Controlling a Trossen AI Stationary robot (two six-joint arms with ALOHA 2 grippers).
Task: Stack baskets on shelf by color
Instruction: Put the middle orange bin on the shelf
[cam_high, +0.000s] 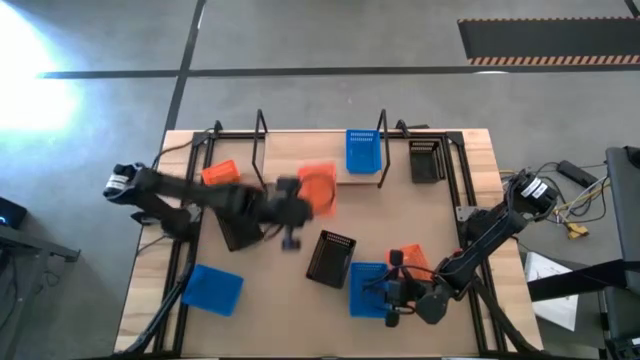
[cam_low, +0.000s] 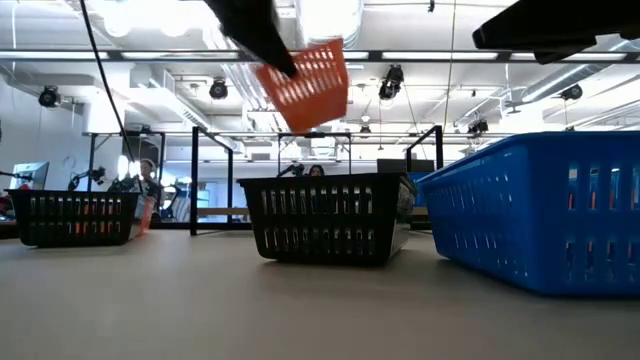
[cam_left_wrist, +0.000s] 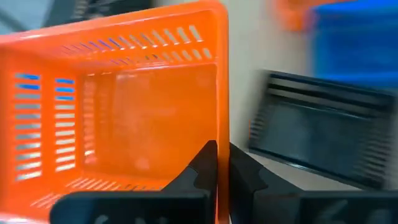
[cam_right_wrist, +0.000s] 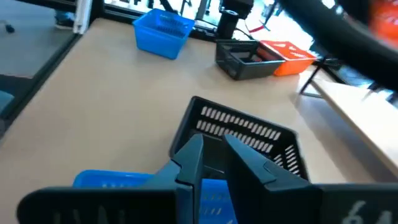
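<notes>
Two arms are seen over the table, and only the left one is carrying anything. The left gripper (cam_left_wrist: 221, 171) is clamped on the wall of an orange basket (cam_high: 318, 187), one finger inside the rim and one outside (the wrist view shows this pretty clearly). That basket is held up off the tabletop, tilted, just in front of the shelf (cam_high: 345, 178), roughly at mid-table; in the low view it's seen hanging in the air above a black basket (cam_low: 325, 215).

A blue basket (cam_high: 363, 151) is parked on the shelf, toward its right part. A second orange basket (cam_high: 219, 173) is found by the shelf's left end, with another black one (cam_right_wrist: 239, 59) right beside it in the right wrist view. A black basket (cam_high: 427, 160) is set at the table's far right, just past the shelf end.

The right gripper (cam_right_wrist: 214, 158) is hung low near the front right of the table, over a blue basket (cam_high: 368, 288), fingers a little apart and gripping nothing. The black basket from the low view is just beside that blue one, toward the middle. An orange basket (cam_high: 412, 262) is tucked by the right arm, partly hidden. One more blue basket (cam_high: 213, 288) is left at the front left, well apart from both grippers.
</notes>
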